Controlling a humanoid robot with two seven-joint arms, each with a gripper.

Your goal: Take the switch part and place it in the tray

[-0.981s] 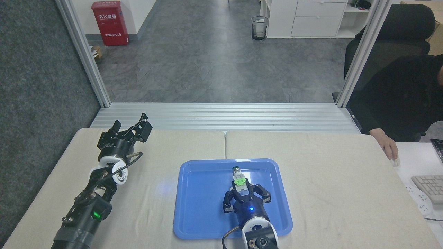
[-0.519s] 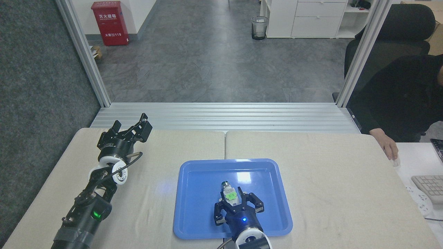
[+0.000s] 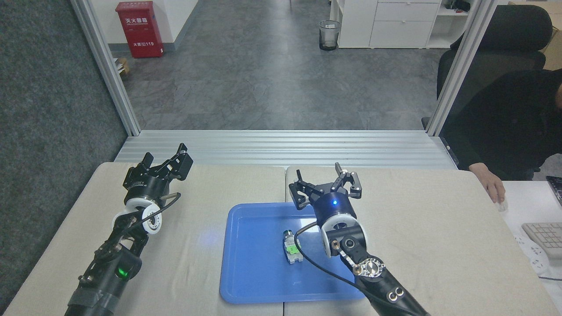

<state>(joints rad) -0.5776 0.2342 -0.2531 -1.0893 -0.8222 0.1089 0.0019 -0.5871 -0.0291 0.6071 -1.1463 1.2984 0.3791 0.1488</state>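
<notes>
The switch part (image 3: 291, 247) lies on its side in the middle of the blue tray (image 3: 246, 263), silvery end pointing away from me, green band in the middle, white base nearest. My right gripper (image 3: 324, 180) hangs open above the tray's far rim, well clear of the part, with nothing between its fingers. At the table's far left corner my left gripper (image 3: 169, 160) is raised, its fingers spread open and empty.
A person in black sits at the right with a hand (image 3: 491, 184) resting on the table's right edge. A keyboard (image 3: 544, 239) lies on a white desk beyond it. An aluminium ledge (image 3: 285, 149) borders the table's far side.
My right gripper let go of the switch part in the tray, then rose and moved toward the far rim. The part now lies free. The left arm has not moved.
</notes>
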